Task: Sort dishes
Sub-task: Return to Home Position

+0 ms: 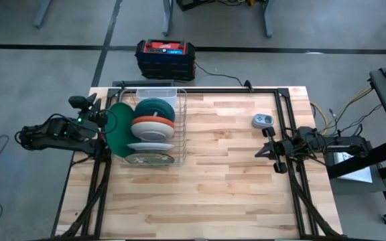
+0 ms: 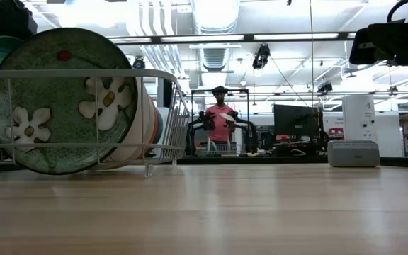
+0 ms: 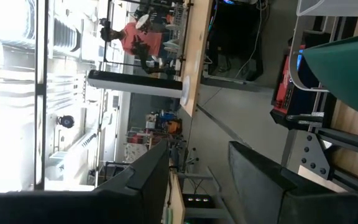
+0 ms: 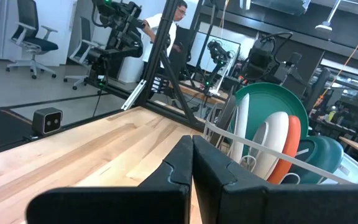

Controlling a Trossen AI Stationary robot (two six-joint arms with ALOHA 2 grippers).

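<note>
1. Dishes [image 1: 151, 134] fill a wire rack [image 1: 181, 127] on the left half of the wooden table [image 1: 226, 187], all standing on edge, packed one against the next.
2. From the far end of the rack towards the near end we see a teal bowl [image 1: 154, 107], an orange dish [image 1: 169, 124], a white plate [image 1: 150, 146] and a speckled plate [image 2: 62, 99] with white flowers on its face.
3. A large dark green plate [image 1: 118, 130] stands at the rack's left side. We cannot tell whether it sits fully inside the wire.
4. The left tool [image 3: 199, 149] hangs at the table's left edge, near the dark green plate and not touching it. Its fingers [image 3: 260, 180] are spread with a clear gap between them and hold nothing.
5. The right tool [image 4: 192, 146] hangs over the table's right side, well apart from the rack and pointing towards it. Its two fingers are pressed together on nothing.
6. A small grey device [image 1: 263, 121] lies on the table just beyond the right tool.
7. A red-and-black box [image 1: 165, 59] sits on the floor behind the table.
</note>
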